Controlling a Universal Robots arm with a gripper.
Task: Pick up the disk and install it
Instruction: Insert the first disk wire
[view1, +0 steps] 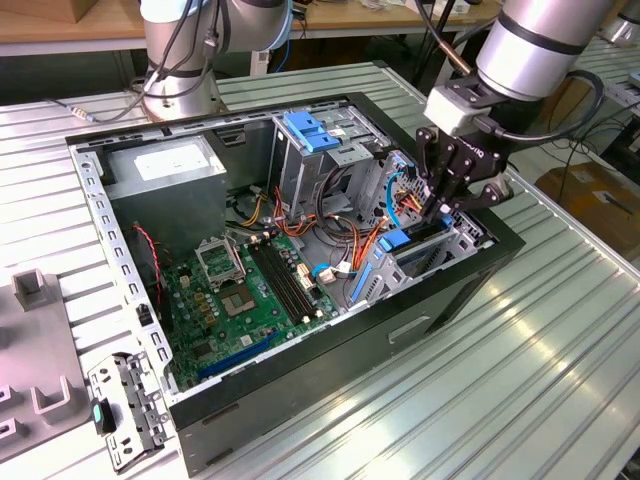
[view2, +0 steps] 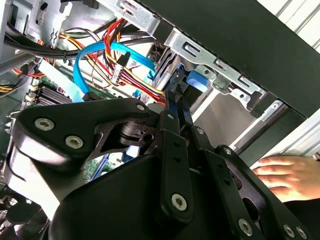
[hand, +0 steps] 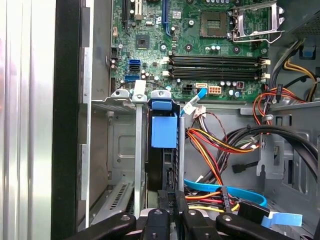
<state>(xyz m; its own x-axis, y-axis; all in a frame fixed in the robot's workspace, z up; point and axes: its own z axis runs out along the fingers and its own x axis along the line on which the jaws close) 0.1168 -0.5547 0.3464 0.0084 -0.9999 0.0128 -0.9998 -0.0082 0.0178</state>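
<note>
Exterior view: you see the gripper (view1: 441, 205) lowered into the open computer case (view1: 420, 310) at its right-hand drive bay. Second wrist view: fingers (view2: 172, 107) pressed together; a hand (view2: 286, 176) rests outside the case. First wrist view: the disk (hand: 164, 131) stands on edge in the bay, fingers pinching its near edge.

The arm (view1: 545, 40), at the exterior view's upper right, is showing a silver tube with a dark band and a black cable. The black gripper (view1: 443, 205) below it is showing linked plates studded with silver screws.
</note>
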